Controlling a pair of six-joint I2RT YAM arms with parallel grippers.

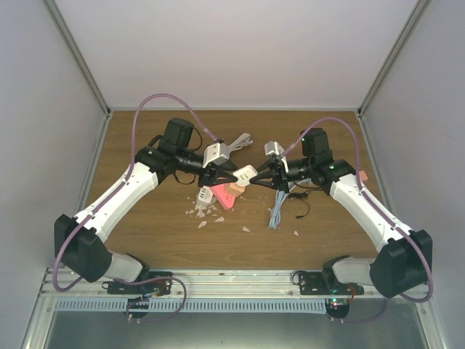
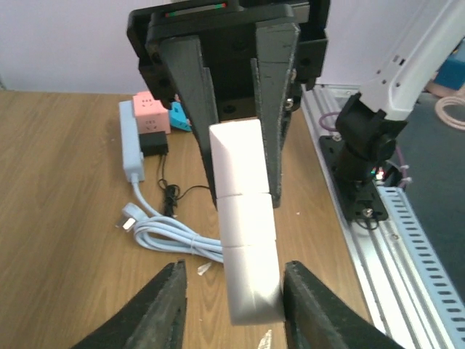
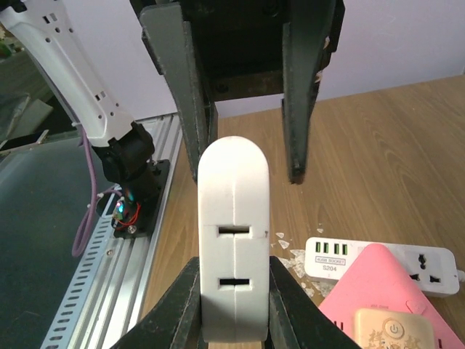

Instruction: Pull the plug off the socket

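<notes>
Grasping step in hand. The white plug-and-socket block (image 3: 234, 240) is held above the bench (image 1: 167, 240), clamped by the jaws of the right gripper (image 3: 234, 291). Its other end is straddled by the jaws of the left gripper (image 2: 232, 291), which are not yet closed. Closing, then a straight pull apart, is called for.

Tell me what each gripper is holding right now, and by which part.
The right gripper is clamped on one end of the white adapter. The left gripper straddles the other end with its jaws open, gripping nothing yet.

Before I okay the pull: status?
Right gripper shut on white plug block. Left gripper open around its other end. Block in one piece. Nothing blocking.
</notes>
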